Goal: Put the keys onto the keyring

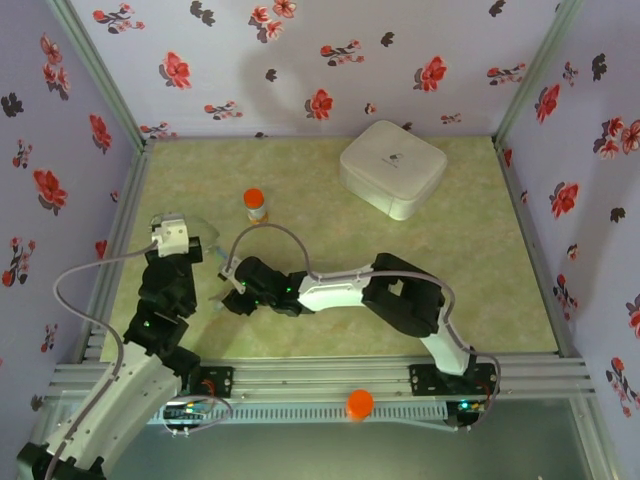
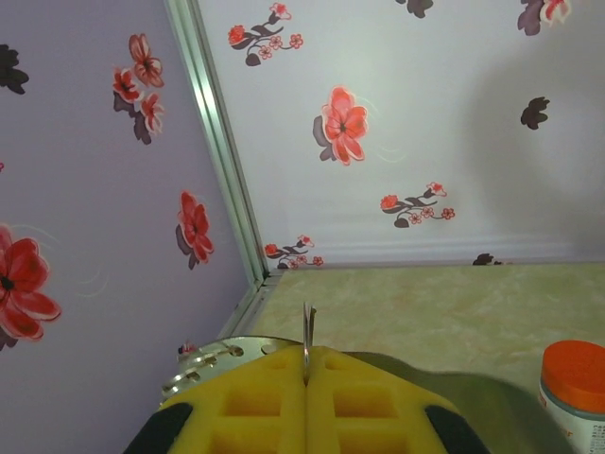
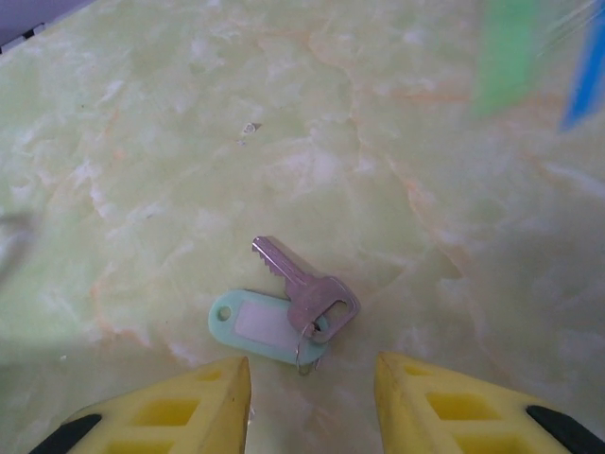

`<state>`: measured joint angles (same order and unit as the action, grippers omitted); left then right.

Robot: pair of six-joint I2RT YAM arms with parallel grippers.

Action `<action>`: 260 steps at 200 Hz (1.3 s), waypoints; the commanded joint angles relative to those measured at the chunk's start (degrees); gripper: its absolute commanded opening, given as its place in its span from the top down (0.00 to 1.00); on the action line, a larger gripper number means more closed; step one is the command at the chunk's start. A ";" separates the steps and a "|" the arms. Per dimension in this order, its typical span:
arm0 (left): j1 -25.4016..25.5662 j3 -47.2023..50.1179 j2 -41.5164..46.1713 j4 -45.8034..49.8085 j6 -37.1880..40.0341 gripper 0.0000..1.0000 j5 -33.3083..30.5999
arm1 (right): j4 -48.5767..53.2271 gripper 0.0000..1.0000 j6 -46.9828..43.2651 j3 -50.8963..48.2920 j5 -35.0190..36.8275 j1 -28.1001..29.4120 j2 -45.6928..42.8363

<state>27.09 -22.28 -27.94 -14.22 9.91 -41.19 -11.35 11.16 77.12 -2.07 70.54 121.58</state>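
Left gripper [image 2: 306, 357]: yellow pads pressed flat together, and there's a thin upright sliver of metal nipped in the seam.
Keyring [image 2: 210, 357]: grey metal curve swinging out to the left just under those closed fingers. It looks like one piece with the pinched sliver, held up off the table near the left wall.
Right gripper [image 3: 312, 367]: jaws parted at a middling gap, nothing between them, hovering low over the table [image 3: 142, 142].
Key [image 3: 301, 284]: plain metal, lying flat on the marbled top just ahead of the right fingertips, its blade pointing up-left.
Tag [image 3: 253, 324]: pale green with a white label, joined to the key's head by a small wire ring, touching neither finger.
Blurred strips: one green [image 3: 506, 57] and one blue [image 3: 581, 76] at the top right, too soft to identify.
Orange-capped bottle [image 1: 255, 205]: upright, beyond both grippers.
White box [image 1: 392, 168]: far right corner, well apart.
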 commanded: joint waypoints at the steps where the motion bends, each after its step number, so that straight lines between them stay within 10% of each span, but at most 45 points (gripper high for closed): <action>1: -0.37 0.48 1.68 -3.37 -1.53 1.00 -2.14 | 0.24 0.60 0.97 3.35 -2.04 0.03 2.48; 181: -0.37 0.84 0.55 -3.37 0.46 1.00 -1.34 | 1.34 1.00 -2.48 -1.48 -2.72 0.03 -2.65; 260: -0.37 -1.97 -2.57 1.94 6.93 1.00 18.21 | 12.00 1.00 -2.26 -20.28 -2.96 -0.31 -24.47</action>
<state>27.09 -21.61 -30.81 -11.31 13.13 -33.06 -4.73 8.56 62.85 -6.20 70.50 103.83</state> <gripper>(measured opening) 0.064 0.065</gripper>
